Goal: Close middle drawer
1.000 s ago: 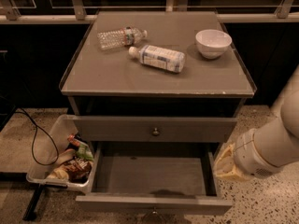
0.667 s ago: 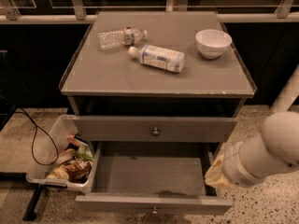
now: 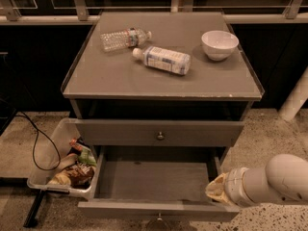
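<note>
The middle drawer (image 3: 154,183) stands pulled far out of the grey cabinet, its inside bare. Its flat grey front (image 3: 120,210) runs along the bottom of the camera view, with the small metal knob (image 3: 159,220) at its centre. Directly above it is the other knobbed drawer front (image 3: 160,133), which is pushed in. My white arm (image 3: 274,179) reaches in from the lower right. My gripper (image 3: 216,189) is at the drawer's right side, close to its front right corner and just above the front's top edge.
On the cabinet top (image 3: 120,81) lie a clear water bottle (image 3: 124,38) and a white labelled bottle (image 3: 163,59), and a white bowl (image 3: 219,44) stands there. A clear bin of snacks (image 3: 67,165) sits on the floor to the left, beside a black cable (image 3: 36,143). A white post (image 3: 294,100) stands at the right.
My arm has swung down and to the left, and the gripper has come closer to the open drawer's front right corner. The drawer and the things on top have not moved.
</note>
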You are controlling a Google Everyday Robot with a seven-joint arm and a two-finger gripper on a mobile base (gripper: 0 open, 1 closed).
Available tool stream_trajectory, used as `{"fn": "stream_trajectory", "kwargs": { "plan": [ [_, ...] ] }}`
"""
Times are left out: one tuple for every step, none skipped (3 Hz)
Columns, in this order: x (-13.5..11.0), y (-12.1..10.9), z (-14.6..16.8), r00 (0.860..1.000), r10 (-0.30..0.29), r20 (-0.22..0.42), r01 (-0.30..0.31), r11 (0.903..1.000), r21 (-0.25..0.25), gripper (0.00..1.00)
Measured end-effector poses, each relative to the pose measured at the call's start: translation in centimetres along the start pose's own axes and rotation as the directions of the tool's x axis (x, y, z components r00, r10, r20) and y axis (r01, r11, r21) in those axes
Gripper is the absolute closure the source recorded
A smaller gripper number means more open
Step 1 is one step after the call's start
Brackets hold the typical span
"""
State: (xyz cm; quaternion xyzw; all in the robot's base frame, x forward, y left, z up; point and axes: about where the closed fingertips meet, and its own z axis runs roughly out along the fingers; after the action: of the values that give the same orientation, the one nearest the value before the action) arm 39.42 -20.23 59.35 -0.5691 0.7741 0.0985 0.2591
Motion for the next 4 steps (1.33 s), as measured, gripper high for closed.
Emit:
{"fn": "stream_trajectory", "kwargs": {
  "plan": [
    [0.0,0.0,0.0,1.000,0.000,0.000,0.000,1.0000,0.000,1.00],
    [2.0,1.3,2.2,0.999,0.033,-0.018,-0.033,0.9994,-0.012,1.00],
    [5.1,3.2,5.9,0.996,0.081,-0.022,-0.081,0.9964,-0.025,1.00],
    [7.2,4.8,9.6,0.994,0.107,-0.011,-0.108,0.9931,-0.046,1.00]
  ]
}}
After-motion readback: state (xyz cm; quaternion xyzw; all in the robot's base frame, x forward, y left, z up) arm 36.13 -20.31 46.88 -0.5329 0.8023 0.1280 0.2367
